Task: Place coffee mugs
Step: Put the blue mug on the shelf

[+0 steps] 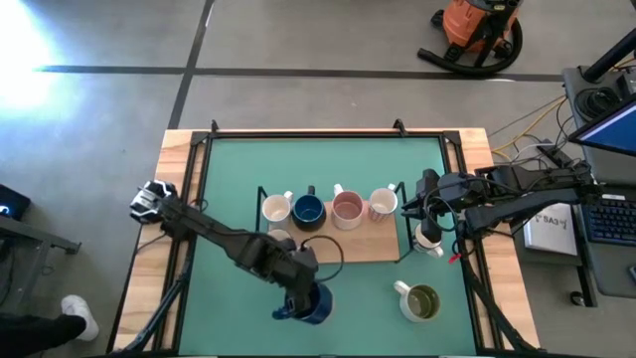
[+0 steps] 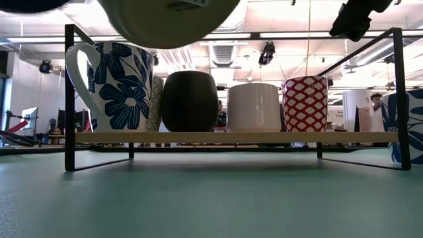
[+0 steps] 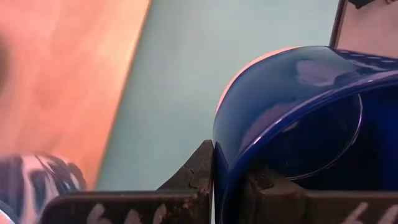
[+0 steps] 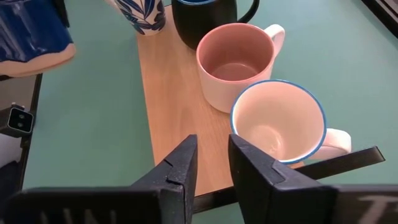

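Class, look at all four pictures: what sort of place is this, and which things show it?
Probably a robotics lab or workshop. Two dark robot arms work at a green-topped wooden table; beside it are an orange shop vacuum on a bare concrete floor, and a desk with a keyboard and cables.

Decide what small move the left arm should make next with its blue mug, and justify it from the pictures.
Probably carry it toward the wooden board: the left pincer grips the blue mug by its rim, off the board above the green mat, while four mugs already stand in a row there.
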